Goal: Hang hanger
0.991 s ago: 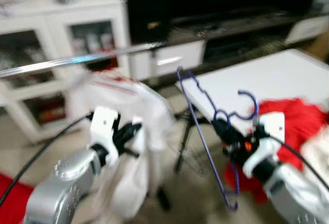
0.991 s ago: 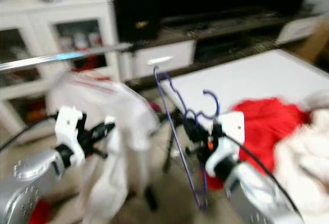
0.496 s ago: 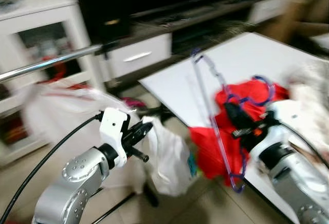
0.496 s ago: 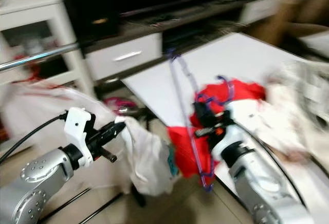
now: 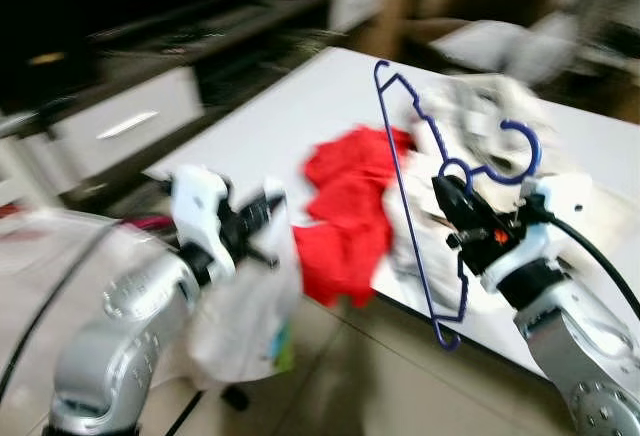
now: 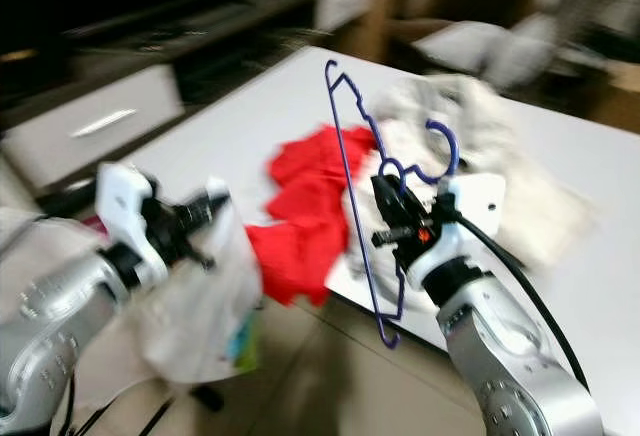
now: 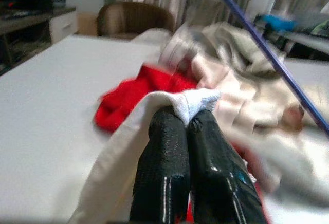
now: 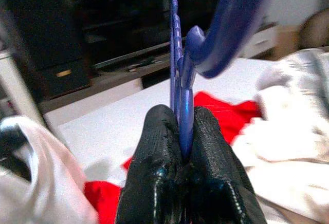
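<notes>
The right gripper (image 8: 180, 131) has its fingers pinching the blue hanger (image 5: 420, 196) by the neck, held in the air over the bench (image 5: 260, 121) edge. The left gripper (image 7: 187, 126), fingers pinching a white garment (image 7: 190, 100), is at nine o'clock. Hanging is not yet done.

Blue hanger (image 5: 415, 186), red cloth (image 5: 345, 211), white garment (image 7: 154, 111), white table (image 5: 250, 126).
</notes>
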Motion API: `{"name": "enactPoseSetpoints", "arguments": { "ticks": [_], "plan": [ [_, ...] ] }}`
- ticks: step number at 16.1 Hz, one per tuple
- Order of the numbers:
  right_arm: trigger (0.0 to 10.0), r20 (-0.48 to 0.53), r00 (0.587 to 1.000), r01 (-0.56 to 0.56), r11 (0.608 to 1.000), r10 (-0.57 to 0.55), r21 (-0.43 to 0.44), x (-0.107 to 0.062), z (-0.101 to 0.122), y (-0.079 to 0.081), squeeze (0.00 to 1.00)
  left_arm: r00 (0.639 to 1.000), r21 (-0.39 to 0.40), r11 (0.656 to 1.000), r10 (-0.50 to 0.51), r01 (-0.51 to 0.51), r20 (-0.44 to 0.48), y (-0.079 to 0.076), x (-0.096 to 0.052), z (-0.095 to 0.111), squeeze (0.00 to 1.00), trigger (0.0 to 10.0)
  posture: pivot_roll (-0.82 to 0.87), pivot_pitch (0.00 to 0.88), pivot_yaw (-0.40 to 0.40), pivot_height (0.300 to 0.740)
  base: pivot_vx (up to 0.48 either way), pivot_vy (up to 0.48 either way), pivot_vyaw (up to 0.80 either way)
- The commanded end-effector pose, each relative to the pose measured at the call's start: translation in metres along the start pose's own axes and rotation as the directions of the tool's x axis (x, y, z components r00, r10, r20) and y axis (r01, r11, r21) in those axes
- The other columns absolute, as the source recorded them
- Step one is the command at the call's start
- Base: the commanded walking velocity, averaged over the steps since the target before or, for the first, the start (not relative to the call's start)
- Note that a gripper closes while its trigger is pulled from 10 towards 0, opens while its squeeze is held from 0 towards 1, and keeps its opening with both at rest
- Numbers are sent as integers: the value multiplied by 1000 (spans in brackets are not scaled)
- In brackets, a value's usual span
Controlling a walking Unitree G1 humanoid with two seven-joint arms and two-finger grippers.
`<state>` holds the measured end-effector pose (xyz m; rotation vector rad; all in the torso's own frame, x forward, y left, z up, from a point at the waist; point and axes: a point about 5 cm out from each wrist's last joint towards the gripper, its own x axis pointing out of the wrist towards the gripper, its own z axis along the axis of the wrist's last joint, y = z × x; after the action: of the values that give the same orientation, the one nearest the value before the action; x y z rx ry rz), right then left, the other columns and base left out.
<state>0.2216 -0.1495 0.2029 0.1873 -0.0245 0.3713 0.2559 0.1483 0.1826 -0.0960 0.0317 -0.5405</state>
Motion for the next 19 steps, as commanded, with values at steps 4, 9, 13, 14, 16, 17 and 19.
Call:
{"name": "enactPoseSetpoints", "arguments": {
  "ticks": [4, 9, 13, 14, 16, 17, 19],
  "plan": [
    [10000, 76, 997, 5, 1000, -3, -21, 7, 25, 4, 0, 983, 49, 986, 152, -157, 101, 13, 3, 24, 0, 10000, 11, 0, -13, 740, 0, 0, -800],
    [10000, -3, 997, 73, 997, -73, -39, 7, 12, -5, 0, 989, 44, 991, 121, -125, 87, 9, 4, 20, 0, 10000, -11, 0, -3, 740, 0, 0, -800],
    [10000, -99, 995, -10, 992, -3, -124, -8, 1, -6, 0, 996, 47, 995, 82, -84, 47, 2, 9, 10, 0, 10000, -17, 0, 21, 740, 0, 0, -800],
    [10000, -104, 995, -22, 992, 9, -126, -9, 2, -7, 0, 996, 46, 996, 70, -73, 53, 1, 10, 10, 0, 10000, -11, 0, 18, 740, 0, 0, -800],
    [10000, -113, 993, -45, 988, 28, -149, -10, 4, -14, 0, 996, 26, 998, 48, -51, 78, -4, 10, 12, 0, 10000, -2, 0, 14, 740, 0, 0, -800],
    [10000, -116, 992, -66, 988, 50, -139, -9, 5, -16, 0, 995, 30, 998, 51, -54, 87, -4, 9, 12, 0, 10000, 5, 0, -5, 740, 0, 0, -800],
    [10000, -124, 990, -83, 986, 66, -143, -8, 4, -15, 0, 993, 27, 998, 62, -65, 101, 0, 5, 12, 0, 10000, 5, 0, -5, 740, 0, 0, -800]
  ]
}}
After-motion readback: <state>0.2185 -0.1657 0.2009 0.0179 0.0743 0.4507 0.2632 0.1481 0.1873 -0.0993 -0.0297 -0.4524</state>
